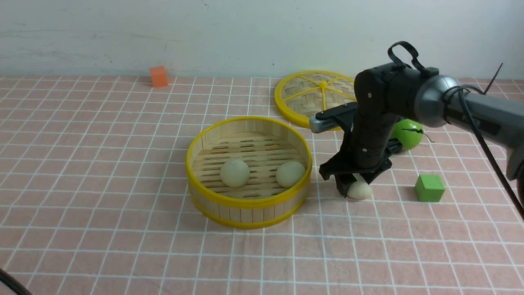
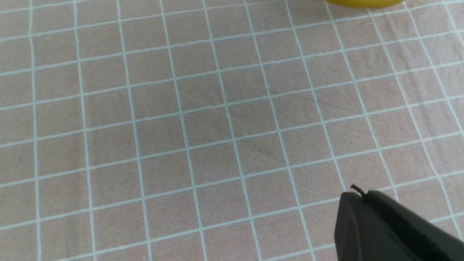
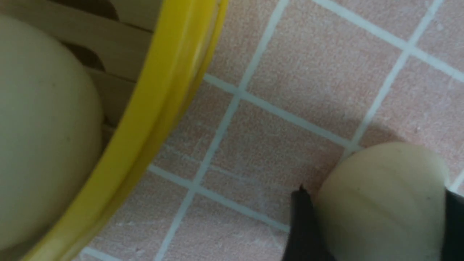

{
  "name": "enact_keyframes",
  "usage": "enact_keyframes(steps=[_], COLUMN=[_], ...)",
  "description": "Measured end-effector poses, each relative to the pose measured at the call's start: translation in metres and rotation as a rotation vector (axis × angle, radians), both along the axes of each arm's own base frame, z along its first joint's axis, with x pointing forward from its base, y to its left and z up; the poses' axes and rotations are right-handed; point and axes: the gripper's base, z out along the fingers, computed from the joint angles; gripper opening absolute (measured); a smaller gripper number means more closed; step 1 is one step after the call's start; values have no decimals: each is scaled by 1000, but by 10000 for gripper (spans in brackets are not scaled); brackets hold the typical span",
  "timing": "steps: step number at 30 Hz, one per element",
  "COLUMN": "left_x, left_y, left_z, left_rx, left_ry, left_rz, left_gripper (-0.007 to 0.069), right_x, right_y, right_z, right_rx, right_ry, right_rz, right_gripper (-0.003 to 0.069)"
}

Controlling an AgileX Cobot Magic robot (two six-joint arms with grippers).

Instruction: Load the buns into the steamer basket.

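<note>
Nearest the robot, L gripper [image 2: 364,203] hangs over pink checked cloth [image 2: 217,127], jaw state can't tell, then steamer basket [image 1: 245,201] w/ L bun [image 1: 234,172] and R bun [image 1: 290,173] on its floor, and just R of it R gripper [image 1: 354,187] w/ jaws closing on third bun [image 1: 362,191] sitting on cloth, woven lid [image 1: 305,92] beyond.

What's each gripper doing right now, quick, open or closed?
Left gripper: closed, holding nothing.
Right gripper: still open, closing on the bun, which sits on the cloth.
</note>
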Motion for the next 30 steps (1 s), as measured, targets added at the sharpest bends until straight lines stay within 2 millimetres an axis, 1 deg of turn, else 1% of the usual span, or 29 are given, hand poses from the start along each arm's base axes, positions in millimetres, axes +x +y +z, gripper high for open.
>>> enact_keyframes(steps=[1,2,3,4,5,6,7,8,10,11,12,13,14,16,17,18,19,20,21,22,23,24,25,26,28,29,30], left_x=[0,0,0,0,1,1,1,2,3,4,4,4,5,5,5,5,4,4,4,4,4,4,3,3,0,0,-3], left_y=[0,0,0,0,1,1,1,1,1,1,1,1,1,1,1,1,1,1,1,1,1,1,2,2,3,3,5], left_z=[0,0,0,0,1,1,1,2,3,4,4,4,5,5,5,5,4,4,4,4,3,3,3,2,1,1,2], left_rx=[1,3,5,6,7,9,9,13,14,15,14,12,11,11,11,11,11,13,13,15,18,18,21,21,5,5,-19], left_ry=[-1,-1,-4,-4,-11,-14,-23,-33,-50,-59,-67,-73,-75,-75,-75,-75,-73,-68,-69,-64,-59,-59,-48,-40,-24,-23,-29], left_rz=[0,1,1,2,2,2,2,3,3,2,2,1,1,1,1,1,1,2,2,2,3,3,6,10,30,31,48], left_gripper=[-10,-8,-6,-6,-4,-3,-2,-1,0,0,1,1,1,4,4,4,4,4,4,4,4,4,4,4,4,4,4], right_x=[0,-1,-2,-3,-4,-5,-6,-9,-13,-16,-17,-20,-21,-20,-18,-18,-11,-7,-6,-2,0,0,1,1,1,1,0], right_y=[0,4,7,8,16,19,28,39,57,67,73,84,93,106,111,111,117,119,120,121,122,123,123,124,123,123,122], right_z=[2,10,18,21,38,44,63,81,105,113,116,119,119,109,100,100,81,67,63,51,43,42,36,35,40,40,48], right_rx=[1,1,7,8,19,22,38,56,94,113,129,150,166,183,185,185,181,176,174,163,160,159,156,161,172,172,174], right_ry=[-3,-10,-20,-25,-54,-63,-104,-151,-229,-262,-287,-315,-334,-350,-349,-349,-340,-332,-326,-318,-311,-309,-305,-302,-309,-310,-322], right_rz=[1,10,15,19,33,43,65,97,133,154,166,187,203,222,228,228,230,230,230,231,231,231,231,218,191,191,182], right_gripper=[330,224,155,141,58,37,20,20,20,20,20,20,20,27,35,37,64,99,113,167,232,232,316,388,512,522,584])
